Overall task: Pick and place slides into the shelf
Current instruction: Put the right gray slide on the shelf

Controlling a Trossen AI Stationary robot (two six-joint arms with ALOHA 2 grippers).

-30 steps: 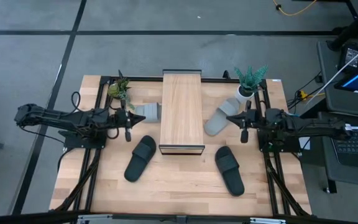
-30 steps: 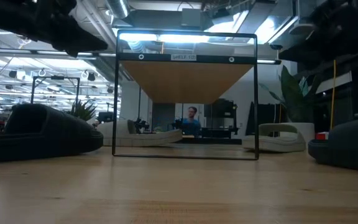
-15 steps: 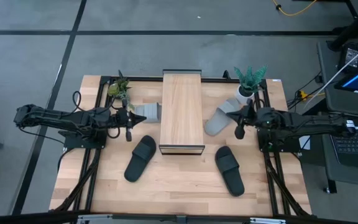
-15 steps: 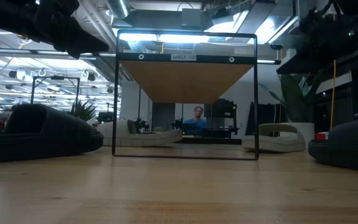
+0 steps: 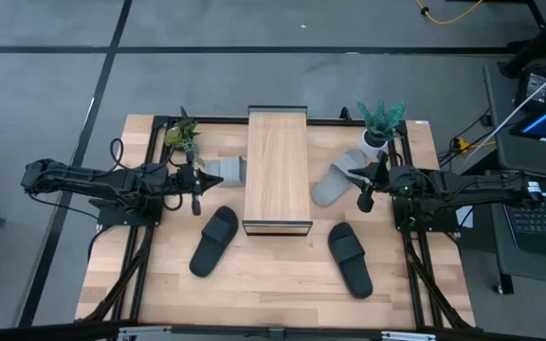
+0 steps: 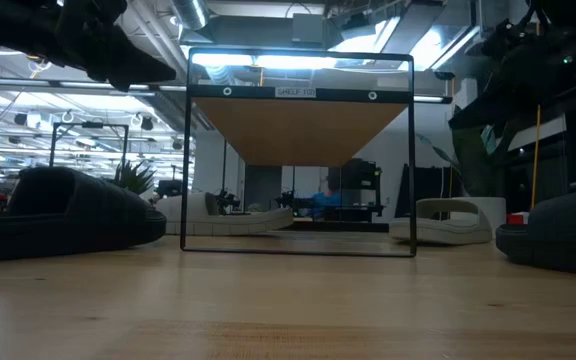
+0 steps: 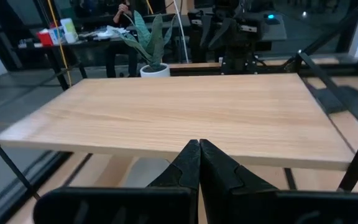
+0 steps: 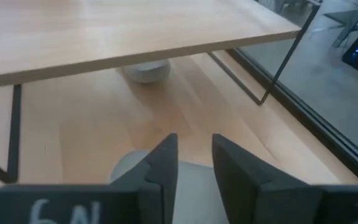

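The shelf [image 5: 277, 170] stands at the table's middle, its wood top [image 7: 185, 115] level. One light grey slide [image 5: 224, 169] lies left of it, partly beneath the top. A second light grey slide [image 5: 330, 185] lies on the right, and two black slides [image 5: 214, 241] [image 5: 350, 259] rest flat nearer the front. My left gripper [image 5: 195, 197] hovers shut beside the left grey slide, pointing at the shelf [image 7: 199, 155]. My right gripper [image 5: 364, 196] hangs open above the right grey slide [image 8: 126, 167], tipped down toward it [image 8: 194, 163]. Neither touches anything.
Two small potted plants [image 5: 182, 133] [image 5: 381, 121] stand at the table's far corners, behind the arms. Dark frame rails [image 5: 415, 265] run along both table sides. In the low view the shelf's frame [image 6: 298, 150] stands between the black slides [image 6: 63, 215] [image 6: 558, 235].
My right gripper has tipped its fingers downward and edged a little toward the shelf, over the right grey slide. The slides and the shelf lie as before.
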